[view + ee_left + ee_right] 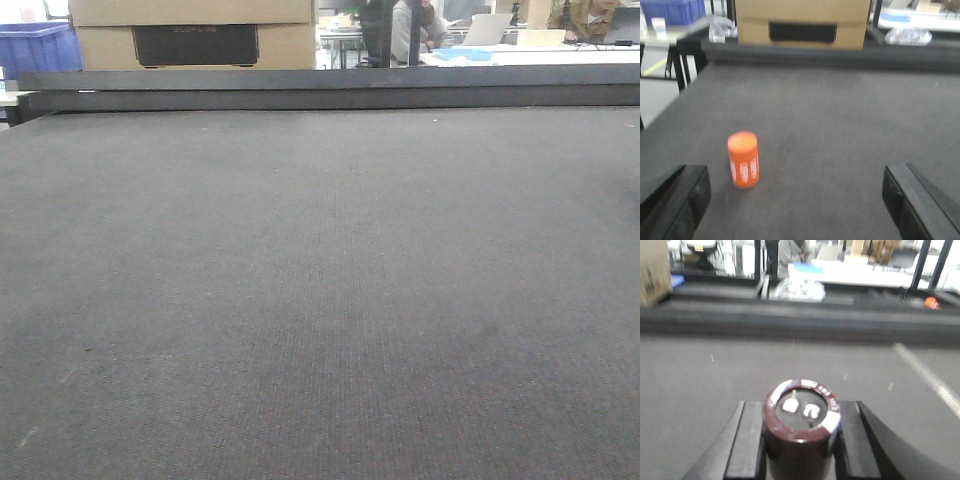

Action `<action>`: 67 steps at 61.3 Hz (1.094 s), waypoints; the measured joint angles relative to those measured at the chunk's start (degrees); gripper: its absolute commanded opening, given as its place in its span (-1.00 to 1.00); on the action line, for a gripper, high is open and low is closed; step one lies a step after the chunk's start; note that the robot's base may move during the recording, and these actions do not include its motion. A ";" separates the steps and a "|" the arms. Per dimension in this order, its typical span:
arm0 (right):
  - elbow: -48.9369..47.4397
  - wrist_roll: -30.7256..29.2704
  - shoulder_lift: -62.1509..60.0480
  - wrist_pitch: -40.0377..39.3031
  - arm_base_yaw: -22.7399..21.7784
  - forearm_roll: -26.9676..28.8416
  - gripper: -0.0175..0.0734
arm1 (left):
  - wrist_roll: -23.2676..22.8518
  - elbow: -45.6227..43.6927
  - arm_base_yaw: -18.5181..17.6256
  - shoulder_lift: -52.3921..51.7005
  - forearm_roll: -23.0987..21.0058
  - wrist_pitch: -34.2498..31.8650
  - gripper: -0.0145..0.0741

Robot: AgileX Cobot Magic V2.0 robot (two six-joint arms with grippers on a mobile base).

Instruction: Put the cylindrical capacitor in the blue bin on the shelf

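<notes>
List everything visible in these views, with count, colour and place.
dark grey felt-covered table: one, grey, fills the foreground
brown cardboard box with black handle slot: one, brown, behind the table's far edge
blue plastic crate: one, blue, far-left background
orange upright cylinder with white markings: one, orange, standing on the table
dark maroon cylindrical capacitor: one, maroon with a white band, terminals up
seated people: at least two, background desks
left arm's fingers: two, black, wide apart, empty
right arm's fingers: two, black, closed on the capacitor
</notes>
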 measured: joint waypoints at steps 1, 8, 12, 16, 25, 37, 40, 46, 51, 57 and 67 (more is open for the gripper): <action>0.00 0.00 -1.66 0.87 0.00 0.00 -0.97 | 0.00 0.91 0.00 0.05 0.00 -1.43 0.70; 0.00 0.00 -9.28 8.60 0.00 0.00 -0.97 | 0.00 8.57 0.00 2.19 -0.94 -12.18 0.70; 0.00 0.00 -12.62 12.81 0.00 0.00 -0.97 | 0.00 11.46 0.00 4.78 -2.66 -18.22 0.70; 0.00 0.00 -15.56 16.62 0.00 0.00 -0.97 | 0.00 12.81 0.25 8.25 -4.19 -23.29 0.70; 0.14 0.00 -19.38 21.77 0.00 0.00 -0.97 | 0.00 13.09 0.90 20.91 -4.93 -35.37 0.70; 0.27 0.00 -20.48 23.00 0.00 0.00 -0.97 | 0.00 7.31 0.90 40.56 -5.11 -46.57 0.70; 0.27 0.00 -20.48 23.57 0.00 0.00 -0.97 | 0.00 5.18 0.90 45.08 -5.11 -48.16 0.70; 0.27 0.00 -20.48 23.96 0.00 0.00 -0.97 | 0.00 0.73 0.90 53.30 -5.59 -50.48 0.70; 0.27 0.00 -20.48 24.34 0.00 0.00 -0.97 | 0.00 -3.03 1.30 59.53 -6.92 -51.32 0.70; 0.27 0.00 -20.48 24.69 0.00 0.00 -0.97 | 0.00 -6.82 2.75 65.62 -8.31 -51.65 0.70; 0.27 0.00 -20.48 24.81 0.00 0.00 -0.97 | 0.00 -12.23 4.82 73.58 -9.14 -51.65 0.70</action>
